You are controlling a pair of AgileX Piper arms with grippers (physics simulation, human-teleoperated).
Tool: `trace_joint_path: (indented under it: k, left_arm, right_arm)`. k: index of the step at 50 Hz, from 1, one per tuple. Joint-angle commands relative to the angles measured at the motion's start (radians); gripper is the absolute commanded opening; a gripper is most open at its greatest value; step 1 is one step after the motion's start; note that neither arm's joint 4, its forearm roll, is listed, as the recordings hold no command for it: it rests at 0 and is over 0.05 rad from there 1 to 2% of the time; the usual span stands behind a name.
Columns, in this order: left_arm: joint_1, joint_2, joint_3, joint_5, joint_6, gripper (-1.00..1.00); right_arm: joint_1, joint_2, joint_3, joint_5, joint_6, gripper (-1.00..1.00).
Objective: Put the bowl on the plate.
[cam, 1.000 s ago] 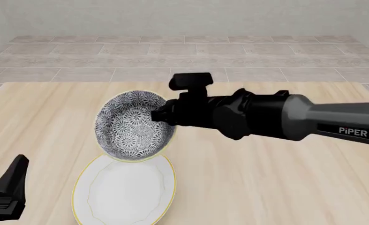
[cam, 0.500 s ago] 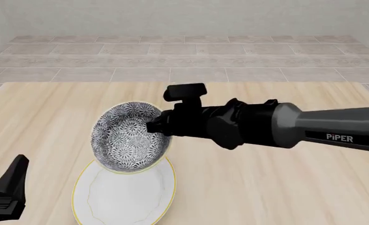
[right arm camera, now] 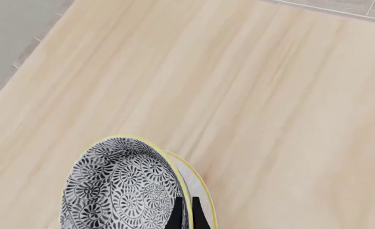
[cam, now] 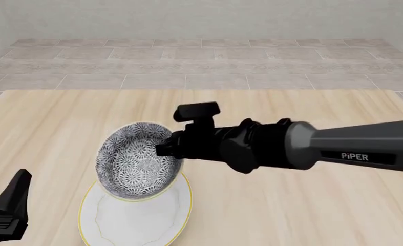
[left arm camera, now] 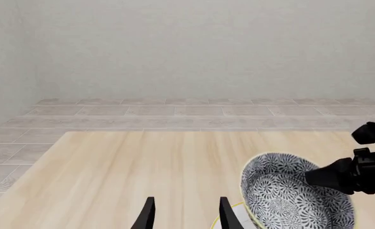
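A broad pale wooden table (cam: 290,205) fills most of the room's near side, with grey tiled floor (cam: 201,66) beyond its far edge at twelve o'clock. Across it from three o'clock reaches the long grey-and-black right arm (cam: 338,148), marked PIPER. At the table's near edge, around seven o'clock, lies the wide, shallow white plate with a thin yellow-gold rim (cam: 136,223). Above the plate's far part hangs the deep round bowl with a dense dark-grey-and-white floral pattern and a thin yellow rim (cam: 136,166), tilted so its inside faces the front camera. I cannot tell whether its low edge touches the plate. The right pincer (cam: 166,149) is clamped on the bowl's rim on the three o'clock side; the right wrist view shows one black finger (right arm camera: 176,214) inside the wall and the other outside. The left pincer (left arm camera: 186,214) waits low at eight o'clock, fingers apart, gripping nothing.
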Motion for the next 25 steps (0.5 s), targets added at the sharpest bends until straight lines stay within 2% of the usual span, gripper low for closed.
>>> trace_joint_path:
  k: [1,25]
  left_arm:
    - [0.0,0.0,0.0,0.0,0.0,1.0]
    - [0.0,0.0,0.0,0.0,0.0,1.0]
  right_arm:
    - [0.009,0.014,0.004,-0.019,0.012,-1.0]
    - [0.021,0.04,0.016,-0.048,0.028,-1.0]
